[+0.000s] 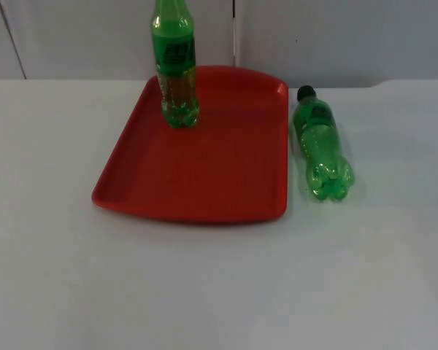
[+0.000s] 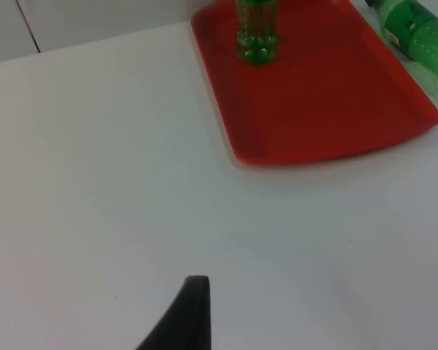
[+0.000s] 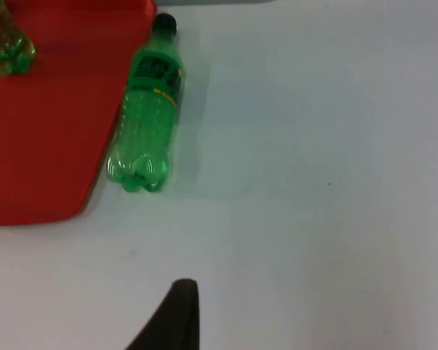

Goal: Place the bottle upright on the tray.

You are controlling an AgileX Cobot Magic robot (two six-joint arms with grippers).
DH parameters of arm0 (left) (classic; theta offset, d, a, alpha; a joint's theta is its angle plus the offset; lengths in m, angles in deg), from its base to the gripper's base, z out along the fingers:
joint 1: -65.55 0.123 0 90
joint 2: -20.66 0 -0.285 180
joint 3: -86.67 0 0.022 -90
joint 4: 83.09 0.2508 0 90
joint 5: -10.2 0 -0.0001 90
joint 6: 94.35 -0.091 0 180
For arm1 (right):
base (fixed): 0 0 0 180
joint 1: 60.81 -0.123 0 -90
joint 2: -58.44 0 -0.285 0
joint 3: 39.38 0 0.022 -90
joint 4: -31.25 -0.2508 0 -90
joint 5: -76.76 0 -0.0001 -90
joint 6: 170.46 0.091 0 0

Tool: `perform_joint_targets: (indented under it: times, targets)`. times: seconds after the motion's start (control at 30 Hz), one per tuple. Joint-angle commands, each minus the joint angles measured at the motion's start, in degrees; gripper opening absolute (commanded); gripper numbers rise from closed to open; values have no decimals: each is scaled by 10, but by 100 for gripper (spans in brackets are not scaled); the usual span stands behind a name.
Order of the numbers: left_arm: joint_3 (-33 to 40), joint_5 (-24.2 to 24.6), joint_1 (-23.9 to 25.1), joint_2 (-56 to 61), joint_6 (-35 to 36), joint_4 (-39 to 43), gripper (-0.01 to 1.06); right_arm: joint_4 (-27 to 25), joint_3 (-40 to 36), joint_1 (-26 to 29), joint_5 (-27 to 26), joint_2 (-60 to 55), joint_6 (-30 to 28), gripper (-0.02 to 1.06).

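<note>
Left end effector (image 2: 193, 306), right end effector (image 3: 179, 310): above desk (image 1: 219, 292), aperture indeterminable | green bottle (image 1: 323, 146): black-capped, lying beside red tray (image 1: 204, 175) right edge | second bottle (image 1: 177, 65): upright at tray's far edge

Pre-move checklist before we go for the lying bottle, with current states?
1. Lying bottle on the table, right of the tray, not touching it: ok.
2. Its black cap points toward the wall, base toward the camera in the top view: ok.
3. Bare tray floor free for it; the standing bottle takes the far left corner: ok.
4. Right gripper is back from the lying bottle, nothing between them: ok.
5. Left gripper waits over bare table, clear of the tray: ok.
6. Gripper openings: cannot tell.
</note>
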Motion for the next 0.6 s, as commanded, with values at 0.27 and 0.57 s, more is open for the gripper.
perform_joint_targets:
  times: [0.27,0.57]
  targets:
    - [2,0,-3,2,-1,-5,105,-13,159,4,-7,-269,-22,105]
    - [2,0,-3,2,-1,-5,105,-28,347,3,81,-467,-22,105]
